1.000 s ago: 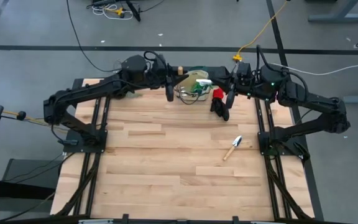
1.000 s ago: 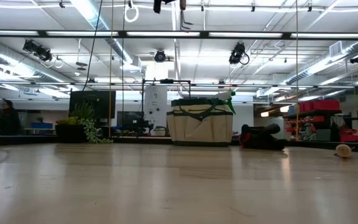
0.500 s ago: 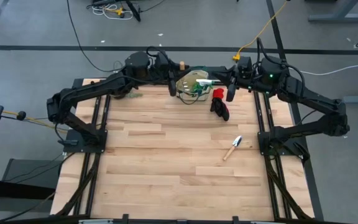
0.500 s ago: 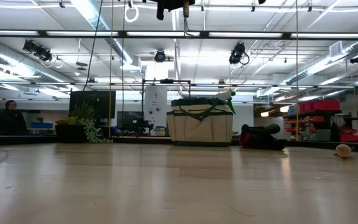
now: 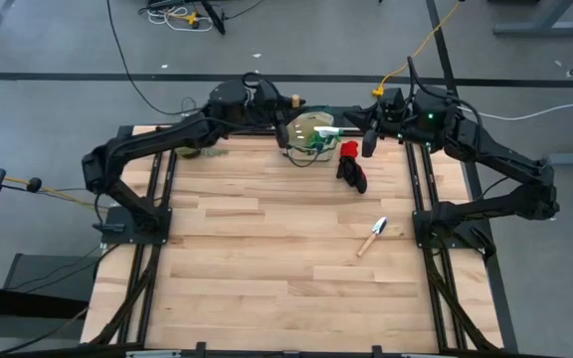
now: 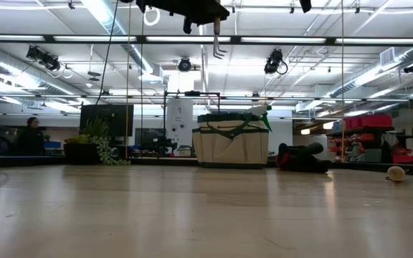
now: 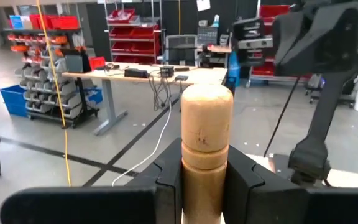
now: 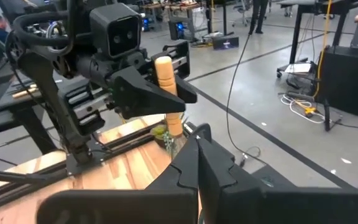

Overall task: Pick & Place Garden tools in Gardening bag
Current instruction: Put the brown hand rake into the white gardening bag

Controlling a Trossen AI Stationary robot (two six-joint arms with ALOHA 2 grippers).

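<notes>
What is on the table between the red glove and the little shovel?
Nothing. In the high view only bare wooden table lies between the red-and-black glove beside the bag and the trowel nearer the front.

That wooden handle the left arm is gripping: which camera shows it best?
The left wrist view: the wooden handle fills it, clamped between the left gripper fingers. The right wrist view shows it smaller, the high view only its end, the low view just dangling metal.

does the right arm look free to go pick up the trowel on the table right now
Probably yes. The right tool is shut and holds nothing, hovering near the gardening bag. The trowel lies alone on bare wood on that arm's side, with nothing between them.
</notes>
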